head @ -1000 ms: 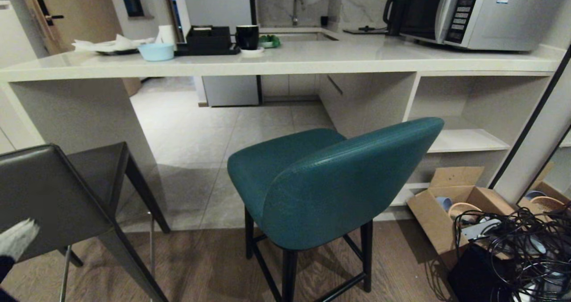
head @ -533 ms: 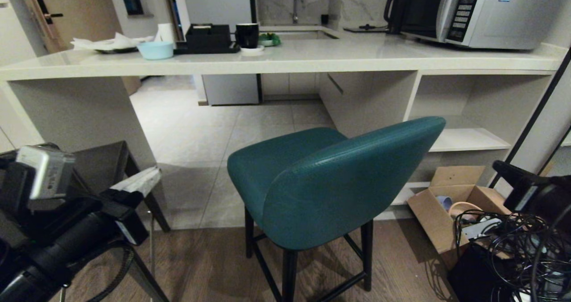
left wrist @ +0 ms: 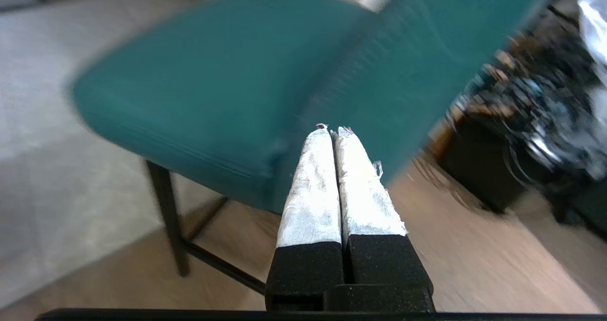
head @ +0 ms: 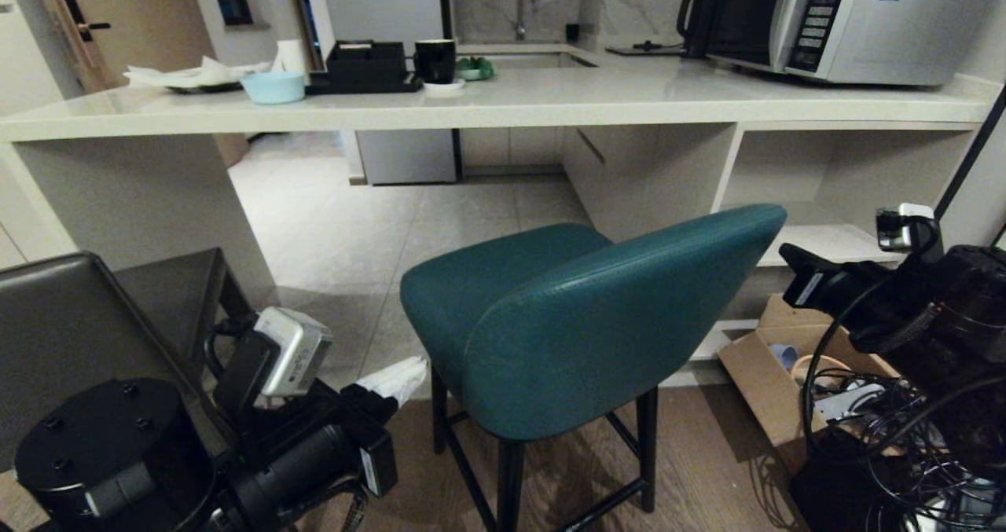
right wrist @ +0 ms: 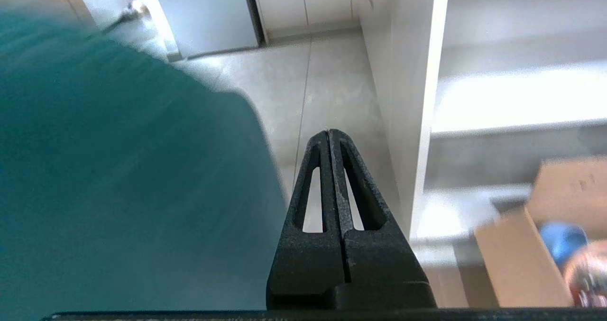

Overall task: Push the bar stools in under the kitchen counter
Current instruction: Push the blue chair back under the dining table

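Nearest, the left pincer hangs closed and empty beside the teal stool; the right pincer, also closed and empty, sits off its back. The grey stool stands left. Beyond, the table spans both.

The head camera looks forward and down from behind the teal stool toward the kitchen counter. The left wrist camera sights along its closed left gripper at the stool's side, close. The right wrist camera looks past the right gripper, the stool's back beside it, to the floor.
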